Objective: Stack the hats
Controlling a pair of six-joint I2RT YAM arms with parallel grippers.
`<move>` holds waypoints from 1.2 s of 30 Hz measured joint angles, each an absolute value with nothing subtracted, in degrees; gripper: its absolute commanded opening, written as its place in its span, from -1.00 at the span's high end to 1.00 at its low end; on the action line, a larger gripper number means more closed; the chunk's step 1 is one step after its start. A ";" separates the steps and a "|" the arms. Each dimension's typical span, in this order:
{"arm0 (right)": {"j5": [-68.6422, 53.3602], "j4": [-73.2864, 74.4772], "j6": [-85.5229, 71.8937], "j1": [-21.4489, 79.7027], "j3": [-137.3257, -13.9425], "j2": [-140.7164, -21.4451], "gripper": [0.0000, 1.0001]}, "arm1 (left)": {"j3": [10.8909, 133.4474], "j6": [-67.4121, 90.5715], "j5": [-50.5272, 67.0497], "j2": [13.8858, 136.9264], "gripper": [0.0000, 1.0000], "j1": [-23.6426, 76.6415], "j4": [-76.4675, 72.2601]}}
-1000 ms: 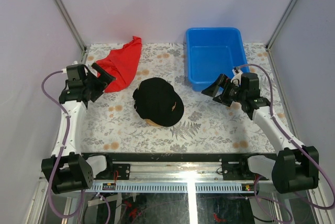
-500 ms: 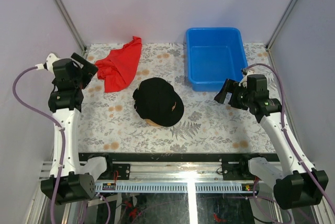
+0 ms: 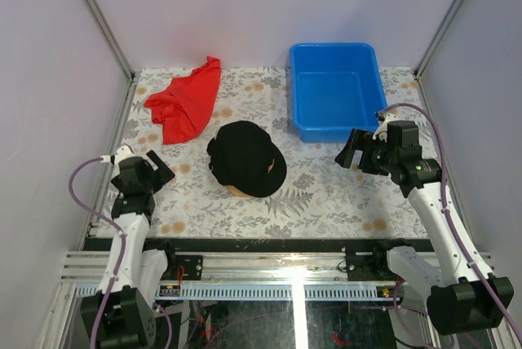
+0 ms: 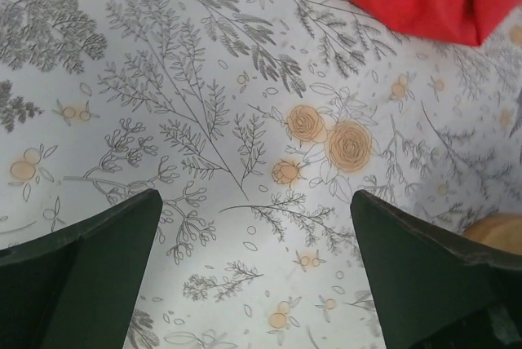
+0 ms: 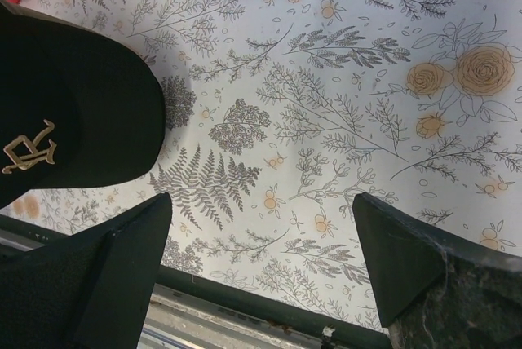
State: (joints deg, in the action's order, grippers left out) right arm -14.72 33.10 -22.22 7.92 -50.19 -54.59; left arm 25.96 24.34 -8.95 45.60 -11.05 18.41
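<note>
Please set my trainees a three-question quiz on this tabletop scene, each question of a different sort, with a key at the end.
1. True or false: the black cap sits inside the blue bin.
2. Which thing lies on the table to the far left of the cap? A. a red cloth B. a green towel C. a wooden bowl
3. Fill in the word: the left gripper and the right gripper are both ____.

Key
1. False: the cap lies on the table, outside the bin.
2. A
3. open
</note>
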 measured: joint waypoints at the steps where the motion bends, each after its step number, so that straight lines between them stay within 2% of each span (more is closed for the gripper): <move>1: -14.72 33.21 -22.11 7.90 -50.15 -54.35 -0.98 | 23.92 23.09 -8.19 44.05 -0.99 -11.05 16.93; 7: -14.63 34.11 -21.26 7.90 -49.84 -53.39 -0.98 | 11.62 15.51 -5.65 29.85 -0.99 -11.05 3.46; 14: -12.82 34.61 -20.88 7.90 -48.97 -52.80 -0.99 | 1.21 13.91 -6.35 15.25 -0.99 -11.05 -1.10; 18: -9.54 35.00 -21.23 7.92 -48.66 -52.93 -0.98 | 0.38 12.69 -4.47 10.72 -0.99 -11.03 -1.80; 24: -1.98 35.20 -21.41 7.90 -48.66 -54.30 -0.98 | 0.38 9.82 2.55 11.75 -0.99 -11.03 -7.70; 29: -1.15 32.08 -19.44 7.90 -47.20 -53.82 -0.99 | 0.38 8.99 4.29 16.73 -0.99 -10.98 -10.39; 36: 3.11 25.58 -20.18 7.90 -41.30 -48.60 -0.98 | 0.38 6.74 9.50 12.43 -0.99 -10.96 -10.76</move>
